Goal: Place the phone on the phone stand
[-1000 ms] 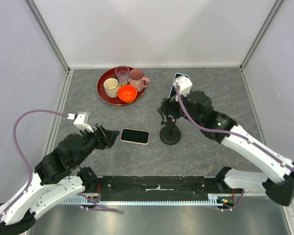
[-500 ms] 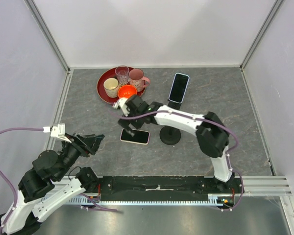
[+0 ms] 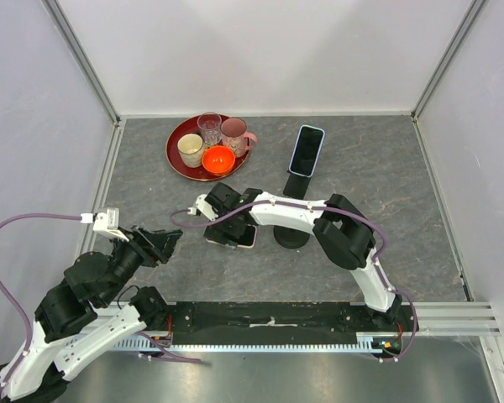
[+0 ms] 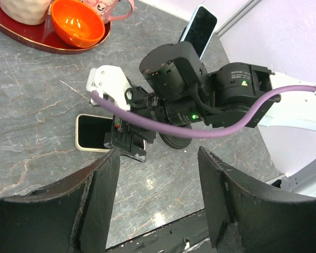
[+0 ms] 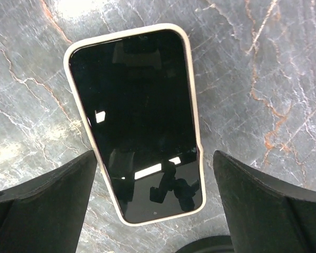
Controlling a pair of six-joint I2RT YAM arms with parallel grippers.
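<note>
A phone in a cream case (image 3: 242, 238) lies flat, screen up, on the grey table. My right gripper (image 3: 222, 232) is open just above it, with one finger on each side of the phone's near end (image 5: 137, 116); the fingers (image 5: 47, 205) do not touch it. The black phone stand has its round base (image 3: 292, 238) just right of this phone. A second phone in a light-blue case (image 3: 306, 150) leans tilted above the base, seemingly on the stand. My left gripper (image 3: 163, 244) is open and empty, raised left of the cream phone (image 4: 92, 132).
A red tray (image 3: 175, 159) with cups and an orange bowl (image 3: 219, 158) stands at the back left. The right arm's forearm (image 3: 294, 210) reaches across the stand. Grey walls close in the table on three sides.
My right gripper has swung left from the stand to the cream phone and dropped over it. My left gripper has pulled back from that phone to the left.
</note>
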